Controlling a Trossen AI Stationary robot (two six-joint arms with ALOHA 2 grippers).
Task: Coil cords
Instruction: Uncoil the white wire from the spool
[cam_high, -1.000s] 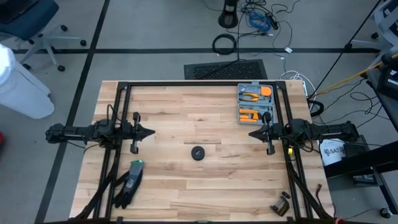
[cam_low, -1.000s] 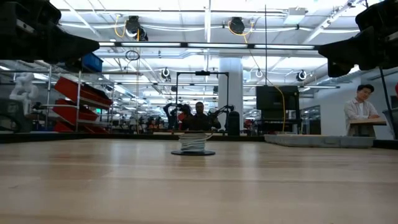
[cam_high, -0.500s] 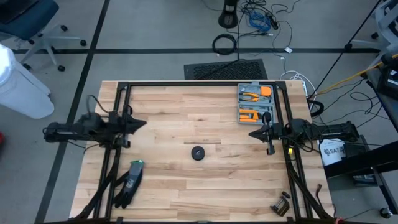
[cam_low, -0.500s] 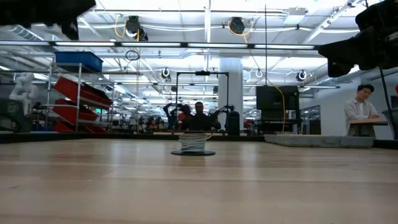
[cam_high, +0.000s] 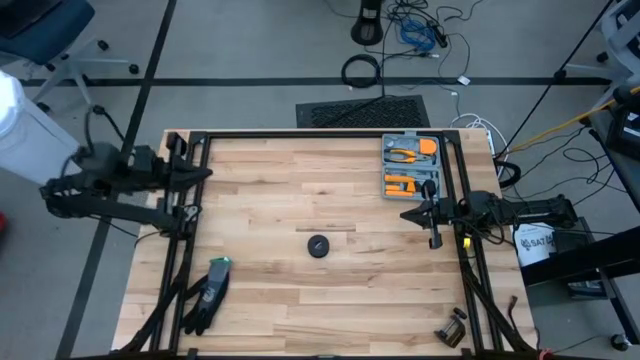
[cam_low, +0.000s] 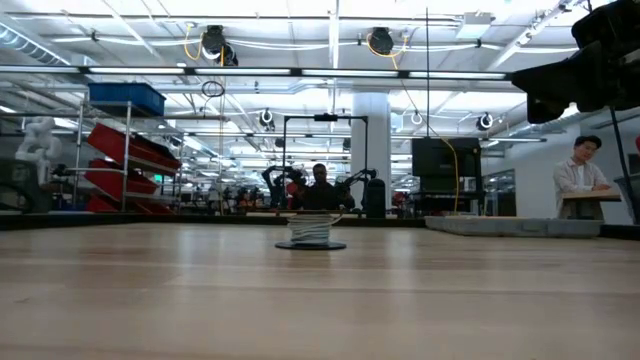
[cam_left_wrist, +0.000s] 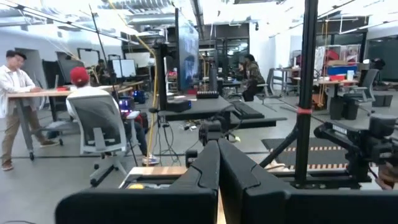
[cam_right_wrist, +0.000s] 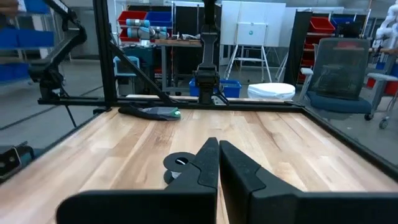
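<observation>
- The cords (cam_high: 318, 246) sit wound in a small bundle mid-table (cam_high: 300, 300).
- Right hand (cam_high: 404, 214), pinched shut and empty, is nearer, the bundle lying ahead of its tips.
- Left hand (cam_high: 207, 173), also shut, hangs by the far-left edge.

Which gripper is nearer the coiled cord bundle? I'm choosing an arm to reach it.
The right gripper: it hangs over the table, closer to the cord bundle; the left gripper sits farther away.
</observation>
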